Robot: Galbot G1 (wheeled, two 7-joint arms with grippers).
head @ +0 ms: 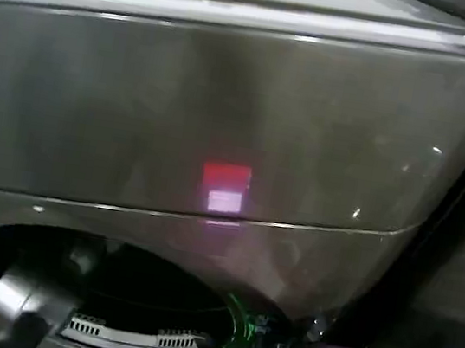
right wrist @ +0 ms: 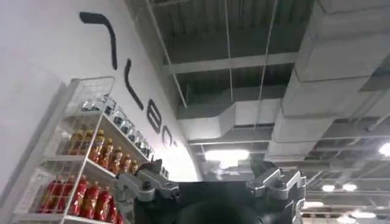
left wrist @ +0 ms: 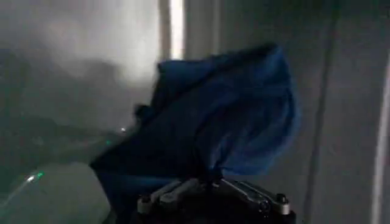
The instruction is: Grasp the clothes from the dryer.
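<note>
Left gripper clamped shut on a blue cloth that bunches up just above its fingers, inside the drum of the dryer. Right gripper spread wide, empty, aimed at the ceiling, shelf of bottles beside it.

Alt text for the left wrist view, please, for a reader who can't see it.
The left pincer is shut on a dark blue cloth that rises bunched above its fingers, inside a dim space with grey metal walls. A bright vertical strip of light shows behind the cloth.
</note>
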